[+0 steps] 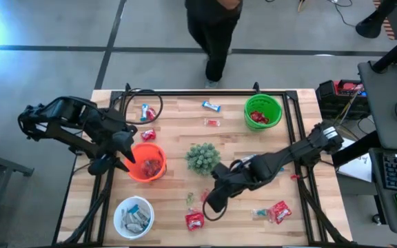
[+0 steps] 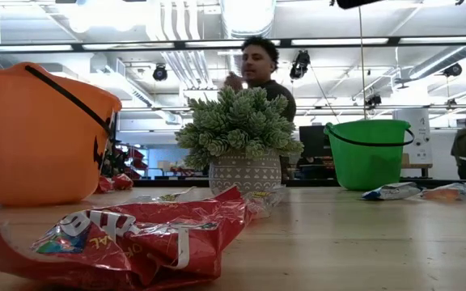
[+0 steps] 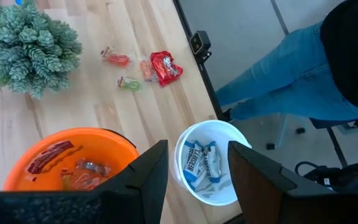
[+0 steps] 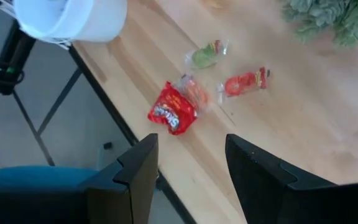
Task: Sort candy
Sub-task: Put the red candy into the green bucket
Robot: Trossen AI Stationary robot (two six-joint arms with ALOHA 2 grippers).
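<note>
Candy lies scattered on the wooden table. A red packet (image 1: 194,220) (image 4: 171,115) sits near the near edge, with a green piece (image 4: 204,56) and a red-orange piece (image 4: 244,81) beside it. Another red packet (image 1: 280,211) and a blue-and-white bar (image 1: 211,105) lie farther off. My right gripper (image 1: 212,200) (image 4: 191,168) hovers open above the near-edge group. My left gripper (image 1: 125,157) (image 3: 197,168) hangs open and empty near the orange bowl (image 1: 147,163) (image 3: 73,158).
The white bowl holds blue-and-white bars and the orange bowl small wrapped pieces. A green bowl (image 1: 262,111) with red packets stands at the far right. A spiky potted plant (image 1: 203,158) stands mid-table. More candy (image 1: 147,114) lies far left. A person (image 1: 212,34) stands beyond the far edge.
</note>
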